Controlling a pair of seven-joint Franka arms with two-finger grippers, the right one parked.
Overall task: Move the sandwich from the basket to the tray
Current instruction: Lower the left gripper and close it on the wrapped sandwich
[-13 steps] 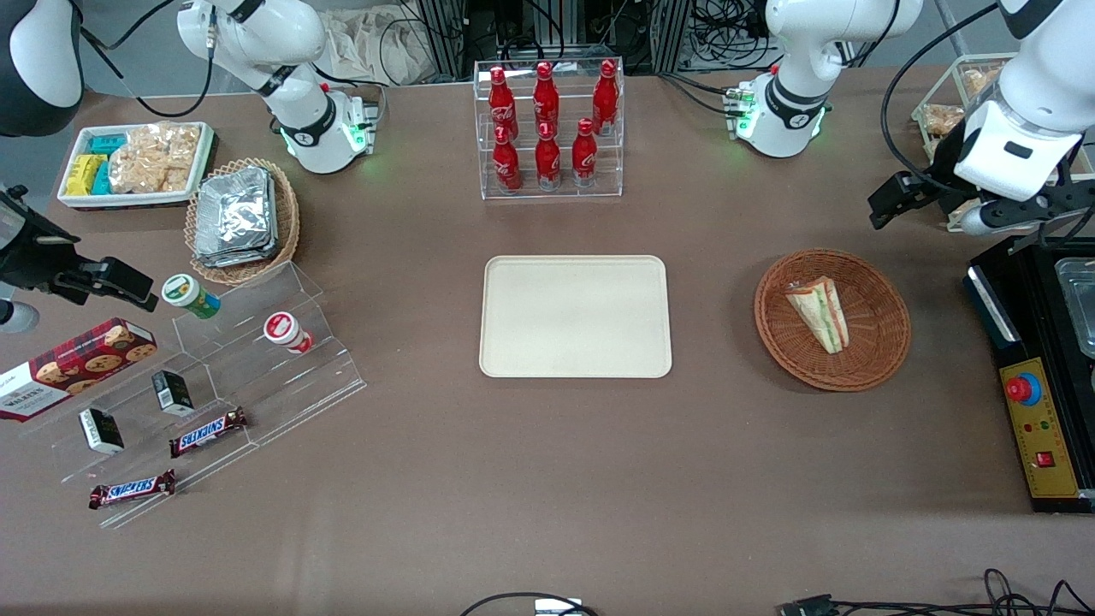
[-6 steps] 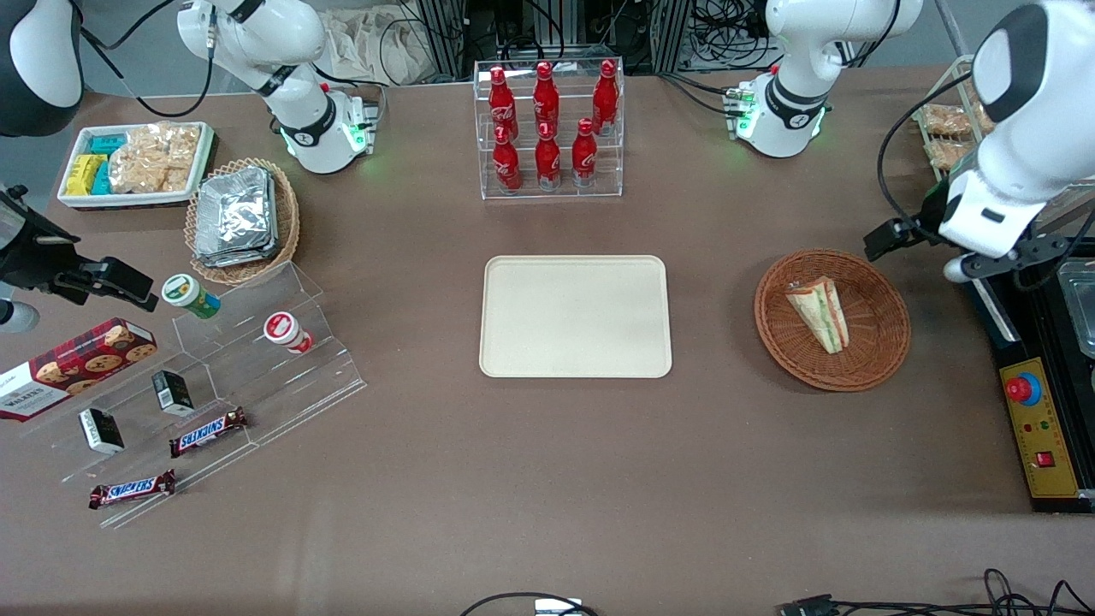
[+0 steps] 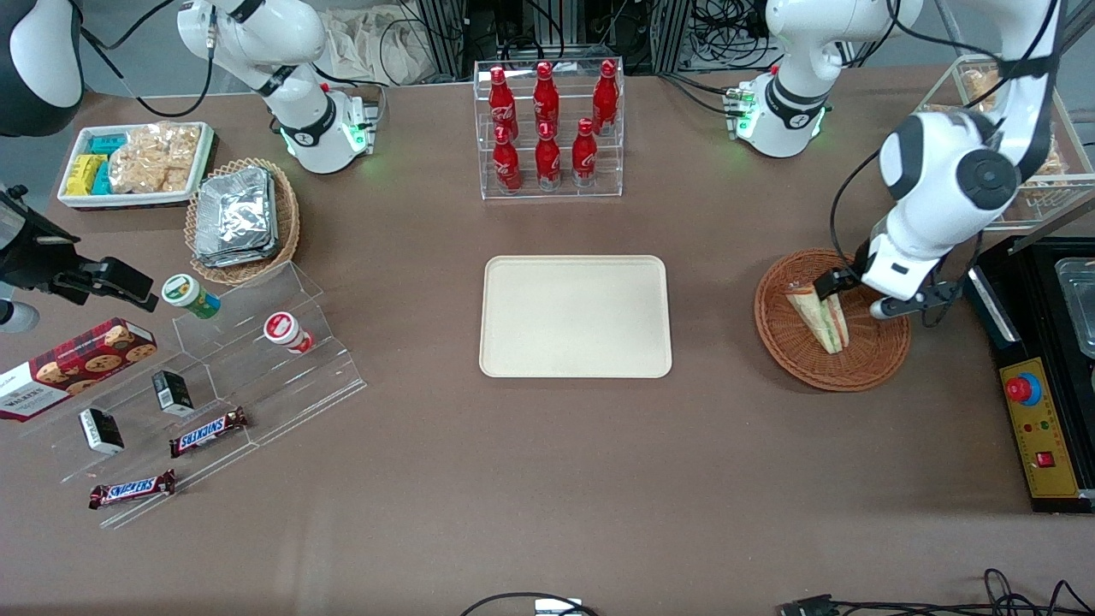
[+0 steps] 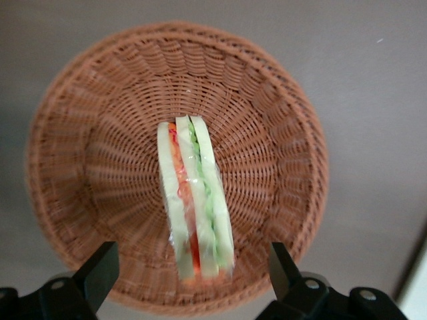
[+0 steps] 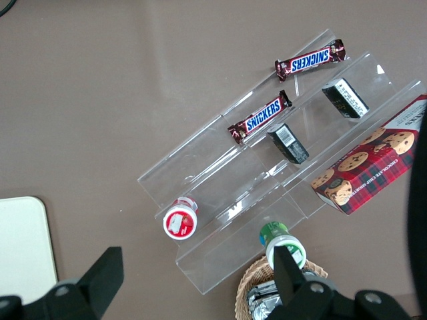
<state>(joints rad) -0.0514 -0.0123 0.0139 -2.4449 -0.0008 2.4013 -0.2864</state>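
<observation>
The task is judged to be at its opening stage: the sandwich (image 4: 194,197) is seen lying in the round wicker basket (image 4: 280,120), untouched, while the cream tray (image 3: 575,316) sits bare and well apart from the basket. The gripper (image 4: 190,280) is held above the basket with its fingers (image 4: 99,272) spread wide and nothing gripped; the wedge is framed between the two fingertips, clear of both. Grasping, lifting, carrying and setting down are all left to be done. In the wrist view, the sandwich's striped cut edge is turned up toward the fingers, red filling toward one finger and green toward the other. Its long axis is laid across the line joining the fingertips, so the bread faces are presented to the pads for closing.
</observation>
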